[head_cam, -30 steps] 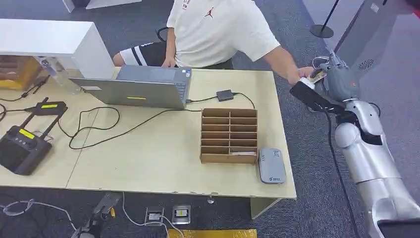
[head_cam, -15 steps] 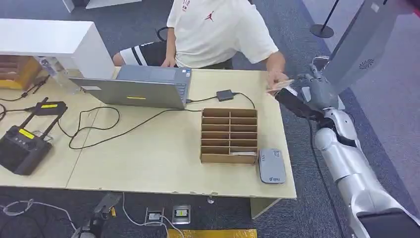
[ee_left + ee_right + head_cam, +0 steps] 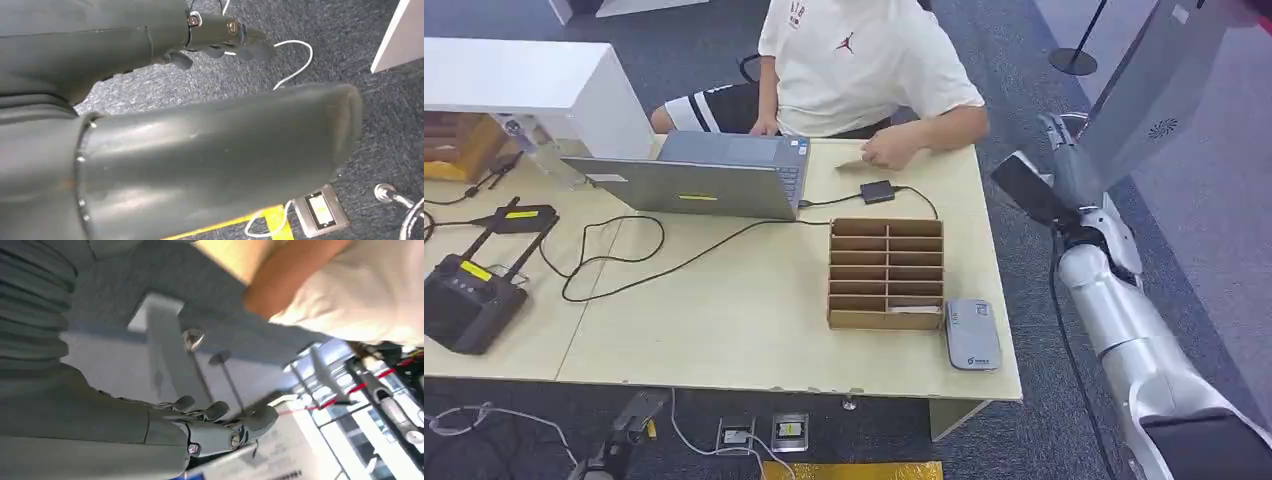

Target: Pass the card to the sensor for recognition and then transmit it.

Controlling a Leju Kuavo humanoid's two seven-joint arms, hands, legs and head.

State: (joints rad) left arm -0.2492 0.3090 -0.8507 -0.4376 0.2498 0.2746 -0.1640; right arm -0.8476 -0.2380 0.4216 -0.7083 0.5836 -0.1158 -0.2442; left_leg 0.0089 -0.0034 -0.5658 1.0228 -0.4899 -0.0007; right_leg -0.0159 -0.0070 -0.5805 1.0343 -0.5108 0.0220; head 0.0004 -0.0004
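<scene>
While you look down from the head view, the grey sensor (image 3: 972,335) lies nearest you at the lower right of the table (image 3: 724,330), just beside the wooden sorter (image 3: 886,274). Past it, toward the upper middle of the frame, the person's hand (image 3: 889,150) rests on the tabletop with what looks like the card (image 3: 852,164) lying flat just beside it, near the laptop (image 3: 694,185). Judging from that, the handover seems done: the card is with the person and nothing is left in the robot's grasp, so you have little more than withdrawing the arm ahead of you.

Your right hand (image 3: 1064,160) sits off the table's right edge, at the right of the frame, raised on a bent silver arm with the palm side turned away. In the right wrist view the right hand (image 3: 210,427) holds nothing, its fingers (image 3: 260,417) loosely extended and slightly parted. The left hand (image 3: 220,35) hangs over the carpet, fingers relaxed around nothing.
</scene>
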